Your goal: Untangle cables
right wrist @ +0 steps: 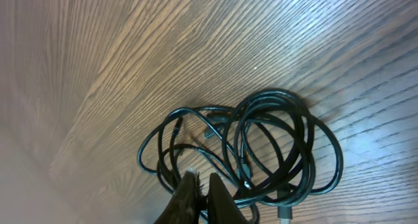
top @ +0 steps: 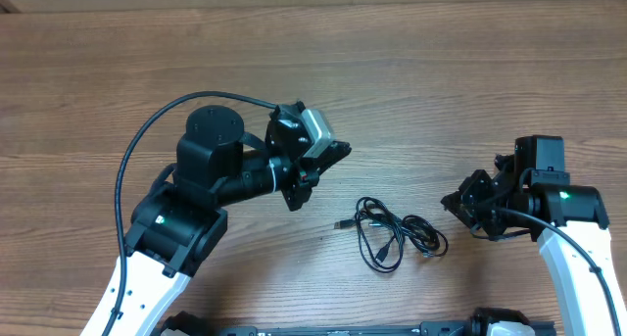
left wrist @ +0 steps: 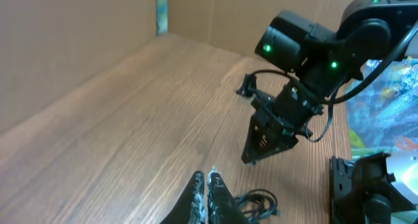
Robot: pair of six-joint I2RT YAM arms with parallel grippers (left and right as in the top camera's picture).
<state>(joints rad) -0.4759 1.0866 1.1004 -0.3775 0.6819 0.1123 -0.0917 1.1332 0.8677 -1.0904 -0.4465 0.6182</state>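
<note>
The cables (top: 392, 234) are thin black cords in a small tangled bundle of loops on the wood table, with a metal-tipped plug sticking out to the left. My left gripper (top: 340, 150) is shut and empty, raised up and to the left of the bundle. Its fingertips (left wrist: 204, 179) show in the left wrist view with the cables (left wrist: 258, 203) just beyond them. My right gripper (top: 453, 202) is shut and empty, just right of the bundle. In the right wrist view its fingertips (right wrist: 201, 179) overlap the loops of the cables (right wrist: 274, 142), and no cord is seen between them.
The wooden table (top: 294, 72) spans the whole view. The right arm (left wrist: 287, 113) shows in the left wrist view, hanging over the table. A black robot base (left wrist: 366, 185) and colourful clutter sit at the right edge there.
</note>
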